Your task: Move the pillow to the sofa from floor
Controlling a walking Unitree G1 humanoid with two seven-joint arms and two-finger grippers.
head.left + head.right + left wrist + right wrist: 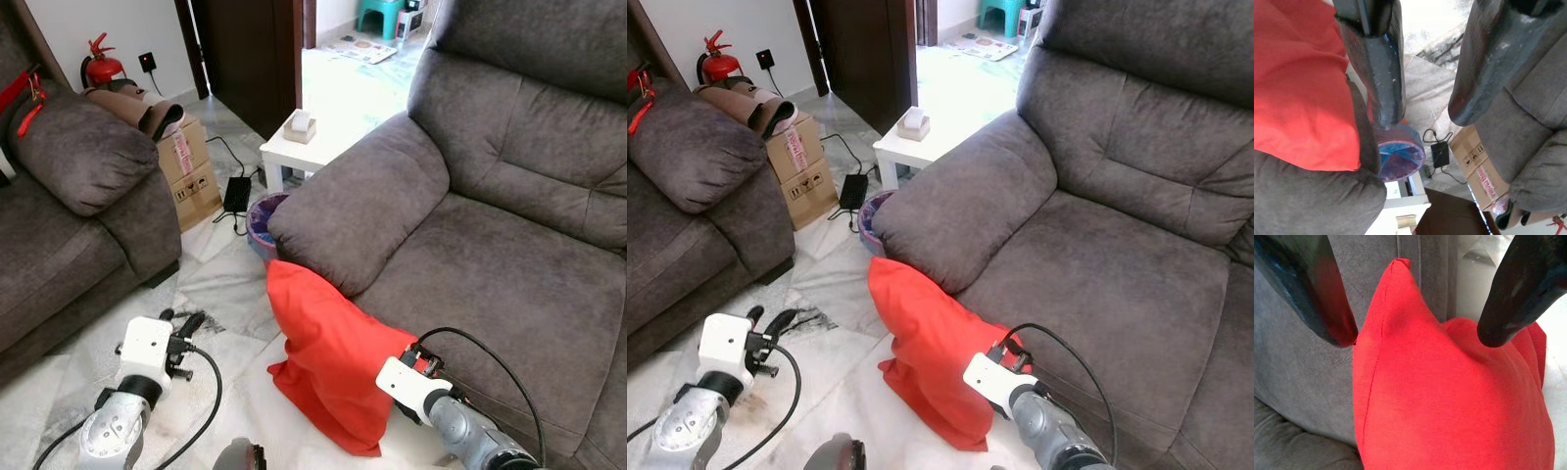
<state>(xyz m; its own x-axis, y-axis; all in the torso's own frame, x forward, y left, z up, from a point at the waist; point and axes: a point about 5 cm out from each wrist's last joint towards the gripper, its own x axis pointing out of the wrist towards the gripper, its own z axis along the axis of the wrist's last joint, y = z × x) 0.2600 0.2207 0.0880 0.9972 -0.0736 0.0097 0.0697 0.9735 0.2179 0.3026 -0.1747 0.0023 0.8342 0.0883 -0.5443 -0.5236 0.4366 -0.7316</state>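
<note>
A red pillow point(328, 352) stands on the marble floor, leaning against the front of the grey sofa point(509, 264) just below its armrest. My right gripper point(423, 356) is at the pillow's right edge, by the seat front. In the right wrist view that gripper point(1418, 335) is open, its two fingers astride the pillow's upper corner point(1449, 396) without closing on it. My left gripper point(191, 323) hovers open over the floor to the left of the pillow, holding nothing; in its wrist view the pillow point(1298, 83) lies off to one side of the fingers.
A blue-lined bin point(263, 217) sits between the sofa armrest and a white side table point(304, 147). A cardboard box point(186, 171), a power adapter with cable point(235, 191) and a second grey sofa point(69, 196) stand on the left.
</note>
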